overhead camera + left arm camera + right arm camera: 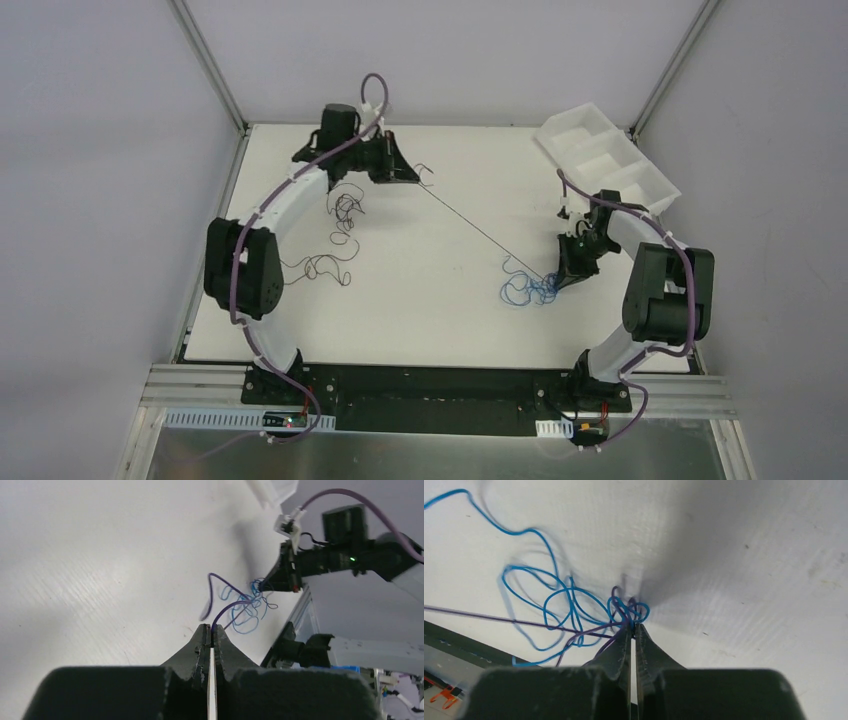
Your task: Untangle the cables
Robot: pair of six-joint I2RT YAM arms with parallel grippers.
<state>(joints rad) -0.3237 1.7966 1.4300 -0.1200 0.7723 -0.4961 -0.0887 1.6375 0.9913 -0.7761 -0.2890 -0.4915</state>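
A bright blue cable (524,289) lies in a tangle on the white table at the right. My right gripper (558,281) is shut on the knot where the blue cable (549,600) and a dark cable (499,618) cross, its tips (632,626) on the table. That dark cable (480,232) runs taut across the table to my left gripper (412,178) at the back. The left gripper (214,629) is shut on the dark cable's end (225,611). Two more dark curly cables (346,211) (320,268) lie loose at the left.
A white compartment tray (605,155) stands at the back right corner. Metal frame posts rise at the back corners. The right arm (345,555) shows in the left wrist view beyond the blue tangle (247,611).
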